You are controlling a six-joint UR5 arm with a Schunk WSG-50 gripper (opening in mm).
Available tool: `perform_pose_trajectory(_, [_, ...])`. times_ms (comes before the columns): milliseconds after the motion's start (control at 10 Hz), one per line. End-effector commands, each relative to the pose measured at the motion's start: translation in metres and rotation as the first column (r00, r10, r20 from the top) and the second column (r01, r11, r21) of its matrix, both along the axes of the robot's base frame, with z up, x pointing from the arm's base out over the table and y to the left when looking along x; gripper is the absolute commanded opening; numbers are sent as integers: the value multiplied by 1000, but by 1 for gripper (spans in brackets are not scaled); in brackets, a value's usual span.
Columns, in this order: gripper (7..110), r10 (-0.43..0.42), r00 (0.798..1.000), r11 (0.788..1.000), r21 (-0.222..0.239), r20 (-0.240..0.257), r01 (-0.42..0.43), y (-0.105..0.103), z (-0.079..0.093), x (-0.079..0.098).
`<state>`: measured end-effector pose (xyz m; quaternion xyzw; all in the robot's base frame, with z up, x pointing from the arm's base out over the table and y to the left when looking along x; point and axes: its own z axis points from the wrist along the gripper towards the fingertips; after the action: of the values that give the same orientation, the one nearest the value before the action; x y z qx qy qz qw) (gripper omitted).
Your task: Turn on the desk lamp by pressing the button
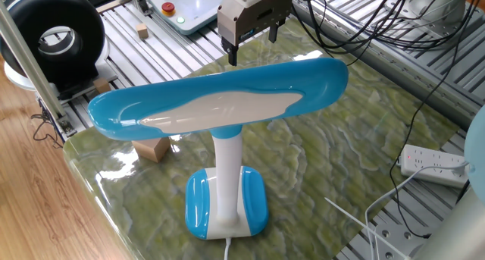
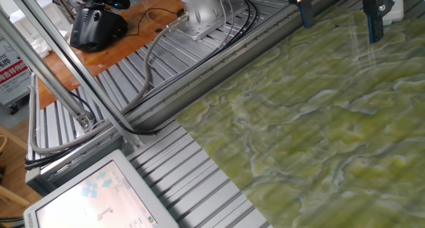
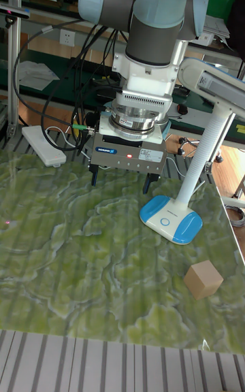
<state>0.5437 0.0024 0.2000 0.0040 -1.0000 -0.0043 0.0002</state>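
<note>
The desk lamp [image 1: 220,102] stands on the green marbled table, its wide sky-blue and white head on a white stem over a rounded blue-and-white base [image 1: 227,205]. In the tall fixed view the base [image 3: 171,219] shows a round ring button [image 3: 163,213] on its top. My gripper [image 1: 253,44] hangs behind the lamp head, above the table and apart from the lamp. Its fingers are open with a wide gap and nothing between them, as also seen on the gripper [image 2: 340,20] in the other fixed view. In the tall fixed view the gripper [image 3: 121,180] is left of the base.
A wooden cube [image 1: 151,148] lies under the lamp head, near the base [image 3: 203,280]. A white power strip [image 1: 432,165] with cables sits off the table's right side. A black round device [image 1: 53,36] and a pendant [image 1: 182,6] lie beyond the far edge.
</note>
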Motion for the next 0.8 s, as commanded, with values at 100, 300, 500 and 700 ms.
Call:
perform_pose_trajectory(100, [7, 108, 976, 994, -44, 188, -101, -4, 5, 48])
perform_pose_trajectory(300, [7, 106, 976, 994, -44, 188, -100, -4, 4, 48])
perform_pose_trajectory(500, [7, 106, 976, 994, -44, 188, -100, -4, 4, 48])
perform_pose_trajectory(700, [7, 106, 977, 994, -42, 187, -100, -4, 4, 47])
